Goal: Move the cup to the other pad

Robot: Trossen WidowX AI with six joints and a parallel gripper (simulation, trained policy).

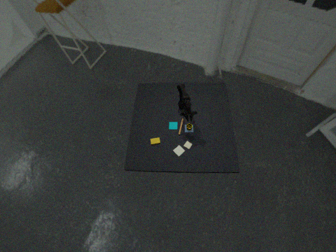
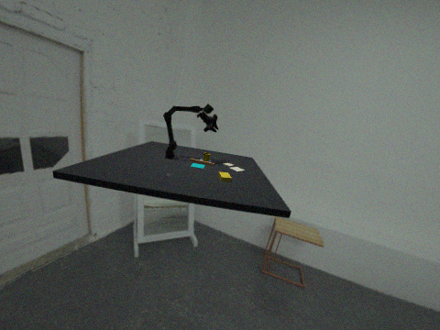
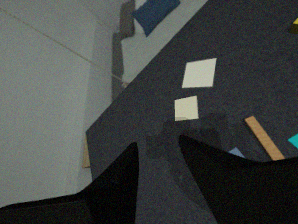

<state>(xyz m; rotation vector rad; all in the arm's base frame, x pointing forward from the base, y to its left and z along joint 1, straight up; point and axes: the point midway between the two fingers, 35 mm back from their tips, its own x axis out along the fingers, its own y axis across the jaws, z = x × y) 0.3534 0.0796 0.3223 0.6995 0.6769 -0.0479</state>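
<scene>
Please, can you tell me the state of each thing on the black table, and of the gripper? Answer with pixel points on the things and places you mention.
Black two-finger gripper [image 2: 214, 130] [image 3: 158, 143]: partly open, above the table, holding nothing.
Yellow round cup [image 1: 189, 126] [image 2: 206, 157]: upright, on the blue pad.
Blue square pad [image 1: 189, 131]: under the cup.
Cyan pad [image 1: 173, 125] [image 2: 198, 166]: flat, bare.
Orange-brown stick [image 1: 180, 127] [image 3: 264, 138]: lying between the pads.

From the exterior, we see a yellow block [image 1: 155, 141] [image 2: 225, 176] [image 3: 296, 27] near us, two cream squares [image 1: 178, 150] [image 2: 237, 169] [image 3: 199, 73] farther right, a thin wooden stick [image 1: 180, 127] [image 2: 196, 159] [image 3: 264, 137] lying flat, a white door [image 1: 287, 49] [image 2: 41, 101] at left.
</scene>
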